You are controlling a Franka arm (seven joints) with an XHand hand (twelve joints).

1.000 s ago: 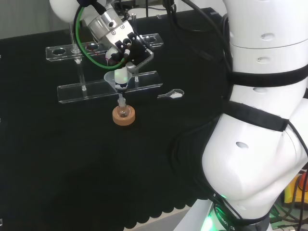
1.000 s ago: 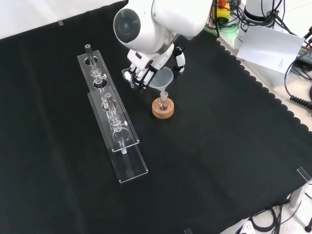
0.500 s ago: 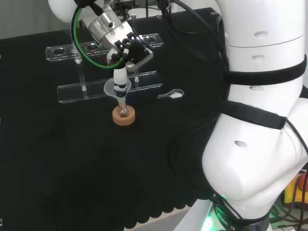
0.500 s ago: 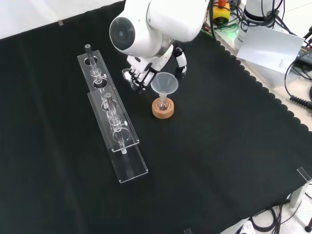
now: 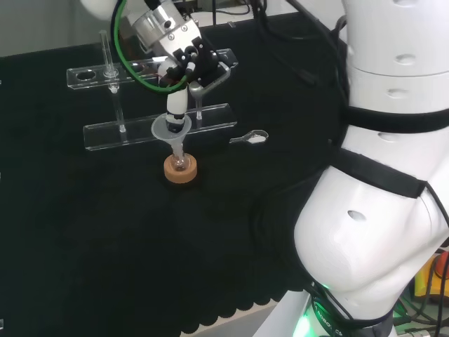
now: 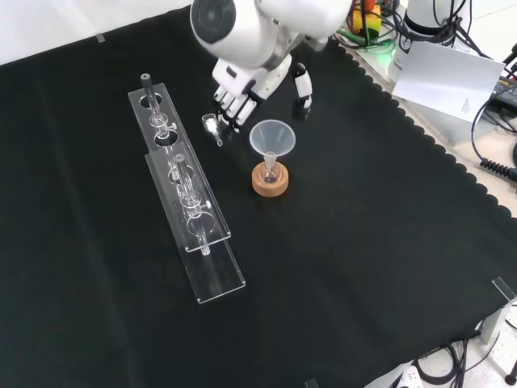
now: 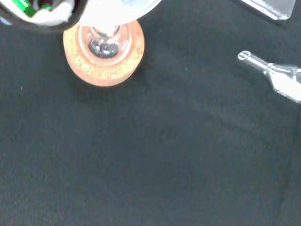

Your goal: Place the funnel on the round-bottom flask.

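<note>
Funnel (image 6: 272, 138): seated, stem in flask (image 6: 271, 170) neck, on cork stand (image 6: 270, 183), mid desk (image 6: 363, 242). Robot hand (image 6: 242, 90): fingers relaxed, nothing held, just above the rim. Withdrawal is best made straight up, rim left unbrushed.

You've got a black cloth (image 6: 363, 242) with a scalloped edge, a tan cork ring (image 6: 269, 183) under the clear glass flask (image 7: 105, 43), a clear funnel (image 6: 272, 138), see-through racks (image 6: 190, 212), a black-and-white hand (image 6: 242, 85), and a green cable (image 5: 126, 60) on the white arm.
</note>
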